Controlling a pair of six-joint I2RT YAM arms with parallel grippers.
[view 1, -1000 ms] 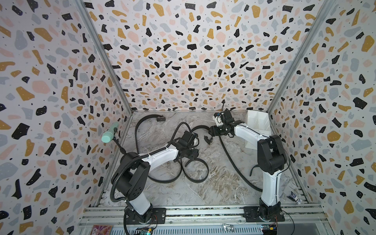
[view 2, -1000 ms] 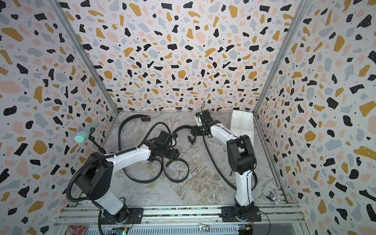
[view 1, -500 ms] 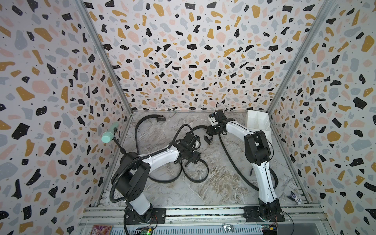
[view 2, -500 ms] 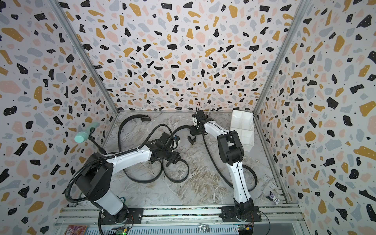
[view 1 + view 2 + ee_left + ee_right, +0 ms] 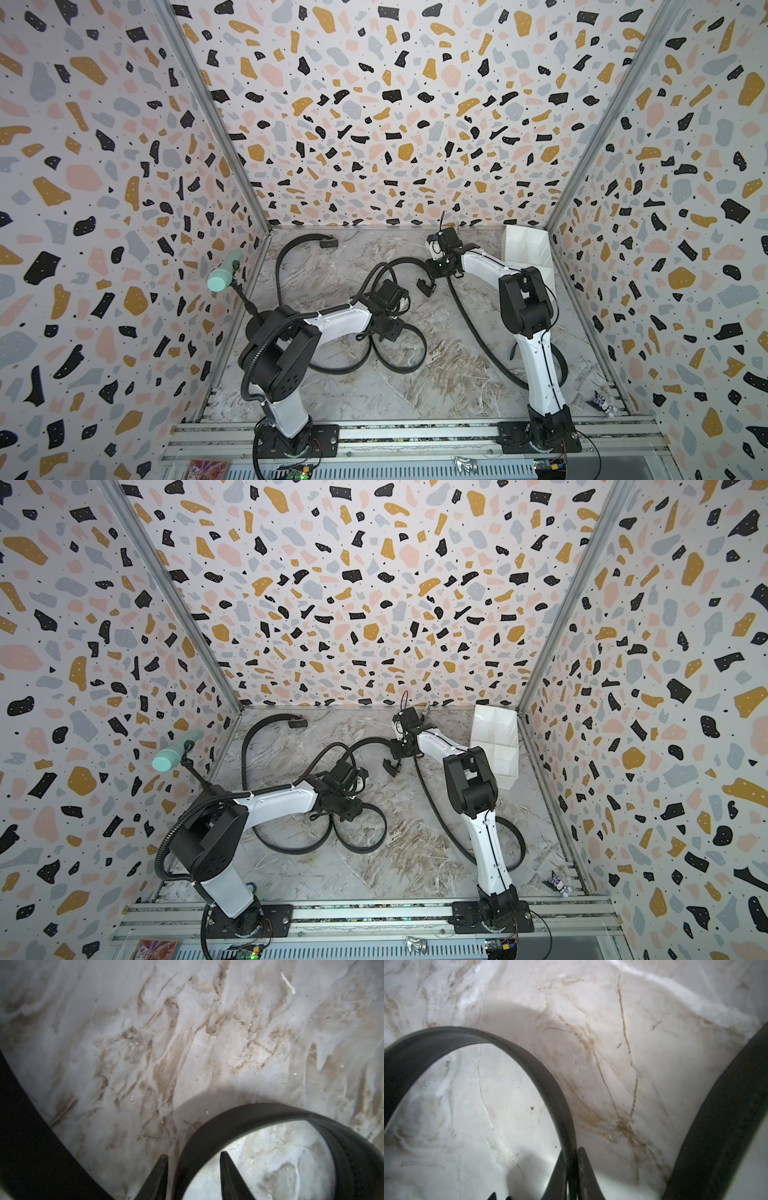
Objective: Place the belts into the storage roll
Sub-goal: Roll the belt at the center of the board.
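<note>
Gripping belt arch (image 5: 512, 1047): right gripper (image 5: 572, 1152), jaws pinched tight on strap, toward back of marble table (image 5: 374, 399). Left gripper (image 5: 192, 1157): jaws apart, astride belt loop (image 5: 259, 1112), strap against one finger, gap at the other; sits mid-table among coils (image 5: 397, 369). Long belt (image 5: 474, 332): flat on table, running beside right arm. Buckled belt (image 5: 277, 270): curved along left side, apart from both grippers. White box (image 5: 525, 249): back right corner, divided cells, belts lying outside it.
</note>
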